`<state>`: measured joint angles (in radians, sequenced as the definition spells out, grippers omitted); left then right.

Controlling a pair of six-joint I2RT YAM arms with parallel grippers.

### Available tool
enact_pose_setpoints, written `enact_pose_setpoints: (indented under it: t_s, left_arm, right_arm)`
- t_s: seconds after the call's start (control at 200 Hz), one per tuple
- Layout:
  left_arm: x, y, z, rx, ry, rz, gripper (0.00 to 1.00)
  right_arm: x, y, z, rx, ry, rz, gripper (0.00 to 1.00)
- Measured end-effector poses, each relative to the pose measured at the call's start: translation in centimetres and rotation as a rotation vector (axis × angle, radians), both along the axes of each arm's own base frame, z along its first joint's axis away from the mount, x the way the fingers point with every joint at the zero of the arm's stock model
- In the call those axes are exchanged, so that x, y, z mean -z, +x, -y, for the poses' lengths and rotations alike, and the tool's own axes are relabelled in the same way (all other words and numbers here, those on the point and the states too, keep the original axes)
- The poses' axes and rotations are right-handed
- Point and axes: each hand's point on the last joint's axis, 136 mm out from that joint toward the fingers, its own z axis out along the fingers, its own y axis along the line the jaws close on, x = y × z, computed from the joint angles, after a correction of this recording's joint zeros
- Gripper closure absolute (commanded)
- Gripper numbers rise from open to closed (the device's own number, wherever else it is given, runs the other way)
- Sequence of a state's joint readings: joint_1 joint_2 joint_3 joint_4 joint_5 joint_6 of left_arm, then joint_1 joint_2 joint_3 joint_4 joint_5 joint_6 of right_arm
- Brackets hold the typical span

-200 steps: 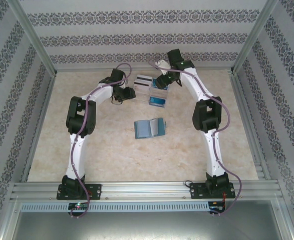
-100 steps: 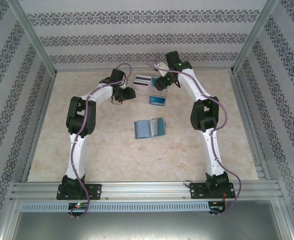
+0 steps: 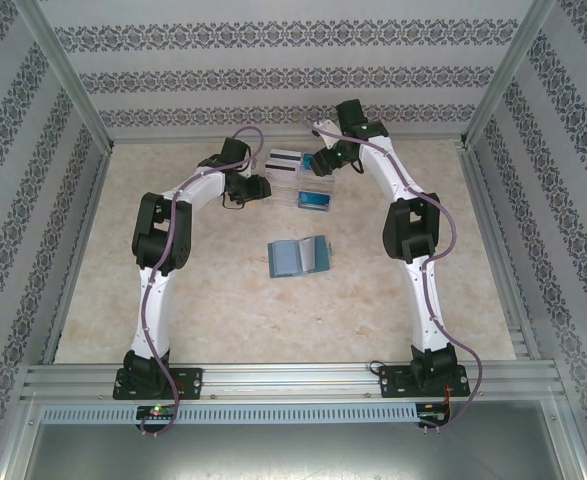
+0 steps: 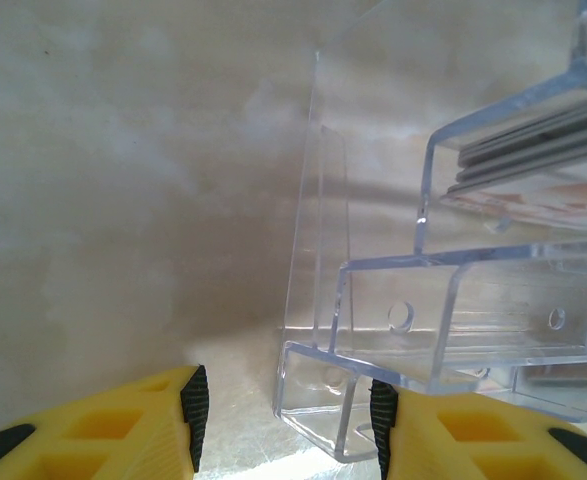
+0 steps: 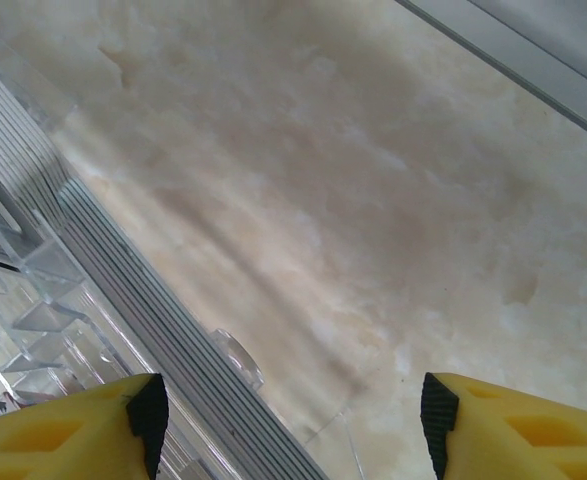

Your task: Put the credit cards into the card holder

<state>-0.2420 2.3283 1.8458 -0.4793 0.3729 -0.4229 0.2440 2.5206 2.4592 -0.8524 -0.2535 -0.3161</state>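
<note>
A pale stone-look table [image 3: 213, 300] with patterned walls [image 3: 273, 40] around it is seen, and the card holder [image 3: 300, 256] is laid open near its middle, well apart from the clear tray [image 3: 298, 182] at the far side where the credit cards [image 3: 286, 160] are stacked. The left gripper [image 4: 285, 425] is held open with nothing in it, close to the tray's corner, and the right gripper [image 5: 288, 425] is spread wide and empty beside the card edges. The light tray could be pushed or tipped if it is bumped by a finger, and two thin cards could be pinched together because they are packed tight.
</note>
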Motion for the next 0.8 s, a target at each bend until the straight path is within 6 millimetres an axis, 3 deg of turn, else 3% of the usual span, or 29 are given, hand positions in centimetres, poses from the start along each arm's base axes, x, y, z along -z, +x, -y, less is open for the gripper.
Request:
enact_pose_setpoints:
  t_s: [0.345,0.799]
  left_arm:
    - [0.01,-0.08,0.05,0.002,-0.002,-0.003,0.52]
    - [0.05,-0.25,0.13,0.006,-0.007,-0.011,0.52]
  right_arm:
    - [-0.32,0.12,-0.21,-0.004,0.035,0.001,0.39]
    - [-0.93,0.28,-0.16,0.007,0.064,0.004,0.4]
